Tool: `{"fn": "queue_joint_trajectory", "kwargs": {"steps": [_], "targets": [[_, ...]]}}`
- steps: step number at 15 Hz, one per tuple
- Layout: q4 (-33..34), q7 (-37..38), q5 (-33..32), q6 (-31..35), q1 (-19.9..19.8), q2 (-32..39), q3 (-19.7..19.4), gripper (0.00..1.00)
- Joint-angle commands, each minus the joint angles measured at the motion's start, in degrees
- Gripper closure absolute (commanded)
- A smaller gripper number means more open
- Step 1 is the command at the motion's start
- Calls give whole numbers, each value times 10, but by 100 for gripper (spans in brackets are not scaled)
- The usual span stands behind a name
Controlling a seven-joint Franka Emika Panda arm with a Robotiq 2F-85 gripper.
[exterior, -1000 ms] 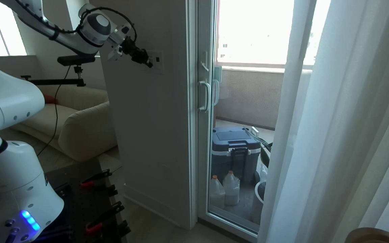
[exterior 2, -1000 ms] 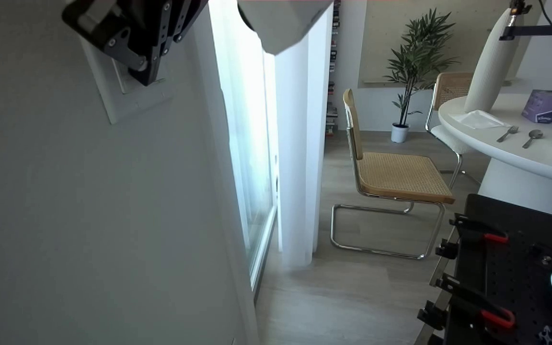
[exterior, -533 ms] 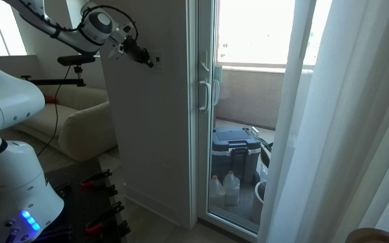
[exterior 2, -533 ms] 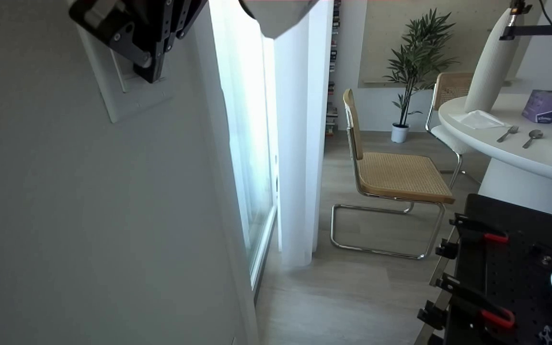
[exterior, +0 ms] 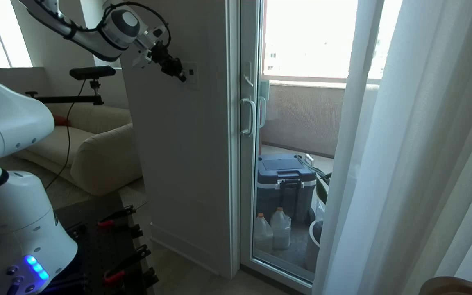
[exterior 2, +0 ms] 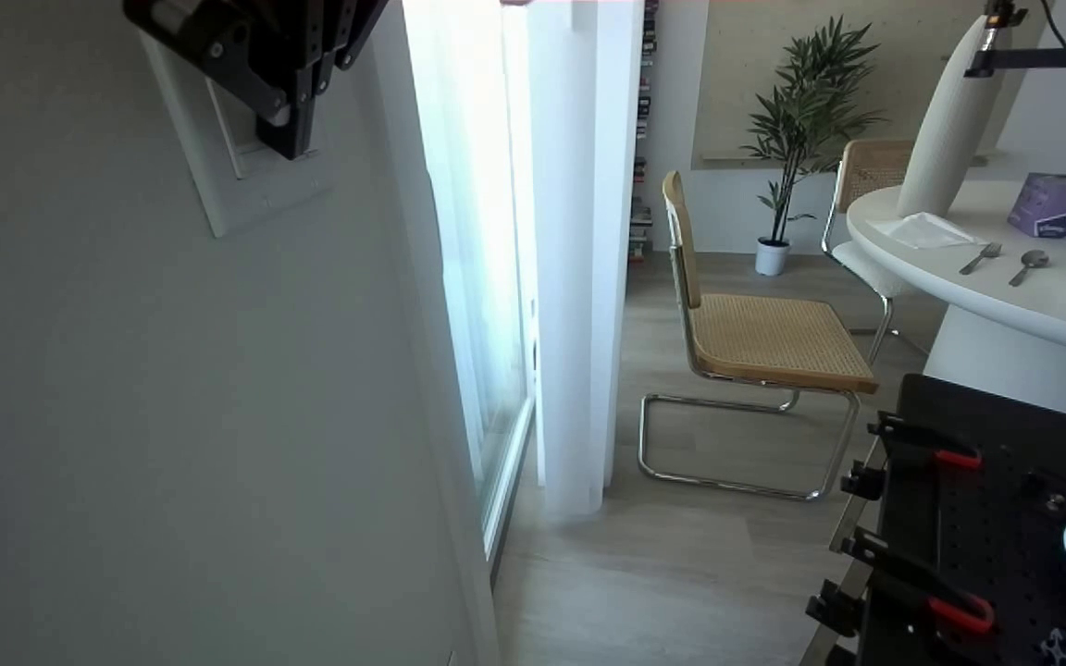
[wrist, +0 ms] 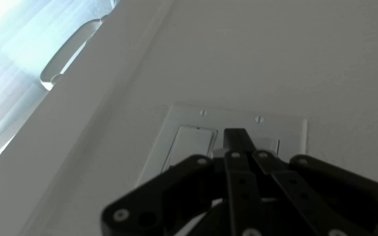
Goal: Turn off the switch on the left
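A pale wall switch plate (exterior: 195,78) is on the grey wall, also in an exterior view (exterior 2: 265,205) and in the wrist view (wrist: 287,126). The wrist picture looks upside down, with the door on its left. It shows a wide switch (wrist: 190,142) nearer the door and a second switch (wrist: 267,143) farther from it, the left one in room terms. The second switch is mostly hidden behind my fingertips. My gripper (wrist: 238,137) is shut and empty, its tips over that switch, also in both exterior views (exterior: 183,78) (exterior 2: 288,143). Contact cannot be told.
The glass door's frame and handle (exterior: 249,116) are beside the plate. A white curtain (exterior: 404,143) hangs past the door. A black mount table (exterior: 92,229) with clamps is below the arm. A cane chair (exterior 2: 774,342) and round table (exterior 2: 1005,277) stand farther off.
The wrist and forearm have risen and tilted; a white arm part has left the top of an exterior view. The fingertips have shifted only slightly and stay at the plate, shut.
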Motion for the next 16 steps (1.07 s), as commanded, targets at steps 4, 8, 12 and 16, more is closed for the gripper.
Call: {"fn": "queue_joint_trajectory", "kwargs": {"steps": [4,8,12,16], "targets": [[24,-22,-5,-51,-51,61,44,100],[42,-26,-2,-83,-69,81,65,100],[57,-26,-1,-114,-88,96,86,100],[72,-27,2,-150,-104,107,103,100]]}}
